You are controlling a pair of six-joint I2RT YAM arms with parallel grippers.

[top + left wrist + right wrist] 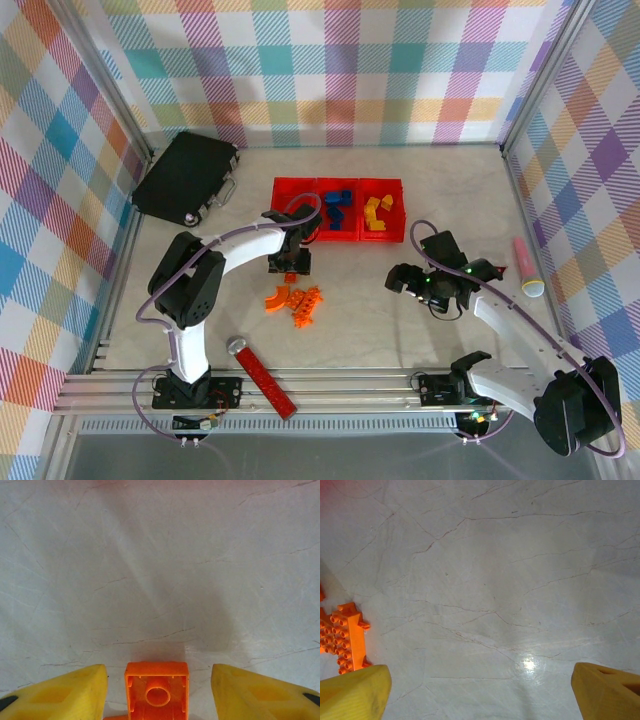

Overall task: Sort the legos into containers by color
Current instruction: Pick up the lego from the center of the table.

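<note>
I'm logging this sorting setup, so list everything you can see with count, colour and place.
bins: three, red, joined row, far centre
blue legos: several, middle bin
yellow legos: several, right bin
orange legos: several, loose cluster in front of the bins
black case: one, far left
red bar: one, silver end, near edge
pink tube: one, yellow tip, far right
left gripper: open, straddling one orange brick
right gripper: open, empty

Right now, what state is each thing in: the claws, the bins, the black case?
Left gripper, open around an orange brick, not touching it.
Right gripper, open, empty.
Left bin, no bricks showing.
Middle bin, holds blue bricks.
Right bin, holds yellow bricks.
Black case, shut, lying flat.
Loose orange bricks, on the table.
</note>
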